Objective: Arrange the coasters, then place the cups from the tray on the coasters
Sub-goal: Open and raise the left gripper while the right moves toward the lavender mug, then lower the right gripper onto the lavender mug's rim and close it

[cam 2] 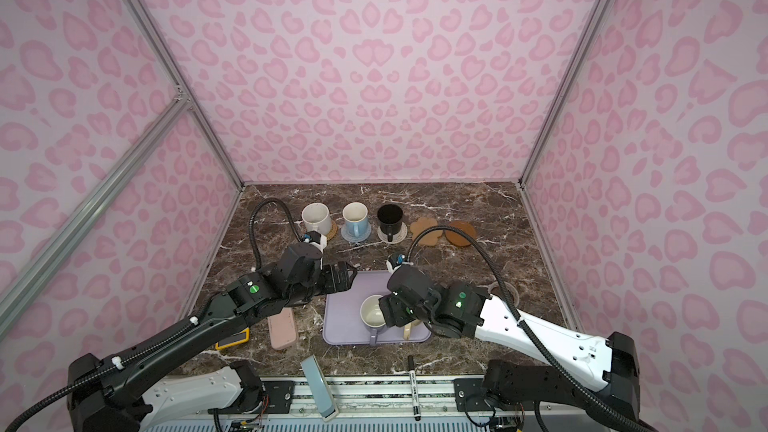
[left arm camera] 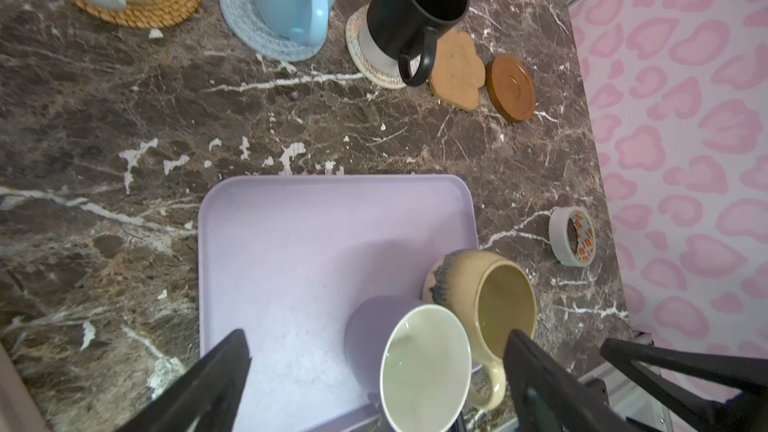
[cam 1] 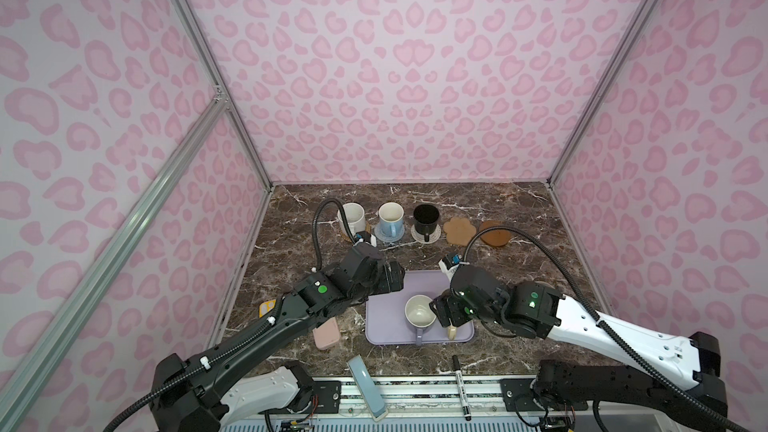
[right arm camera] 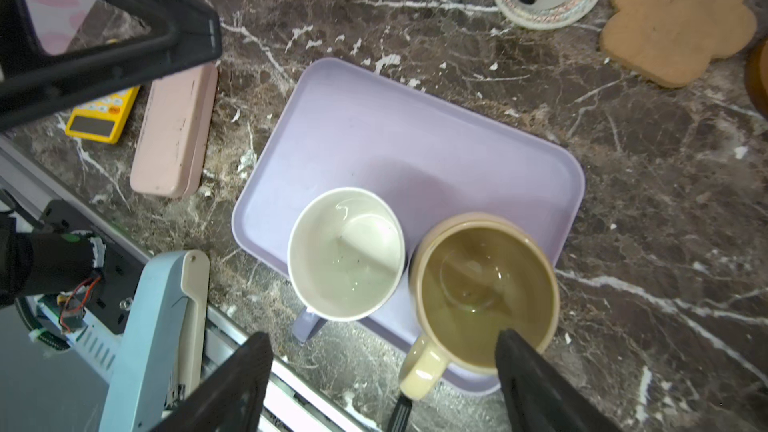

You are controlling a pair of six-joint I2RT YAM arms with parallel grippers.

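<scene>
- Found the pale yellow mug (right arm camera: 484, 288) upright at the near right corner of the tray (right arm camera: 374, 118), just beside the lavender mug (right arm camera: 347, 253).
- Saw the right claw (right arm camera: 382, 340) above that pair, jaws wide apart, one finger over the yellow mouth, nothing gripped.
- Judged a tip or skid likely if closed there: would have trapped both handles between the jaws and shoved the lavender mug.
- Judged a slip possible on a rim pinch, given the rounded wall.
- Feared a clash with the left claw (left arm camera: 376, 338), jaws apart and empty, near the tray's far left corner.
- Counted five cups: two on the tray, three on coasters: cream-white mug (cam 1: 352, 218) on rattan coaster (left arm camera: 166, 10), light blue mug (cam 1: 390, 218) on grey-blue coaster (left arm camera: 245, 22), black mug (cam 1: 426, 218) on cream woven coaster (right arm camera: 552, 20).
- Counted five coasters: three loaded, two bare, the paw coaster (right arm camera: 677, 14) and the brown disc (left arm camera: 510, 87).
- Counted one tray, two claws; on the table (cam 1: 519, 209) one pink case (right arm camera: 174, 135), one yellow calculator (right arm camera: 104, 114), one tape ring (left arm camera: 571, 236), one marker (cam 1: 461, 384).
</scene>
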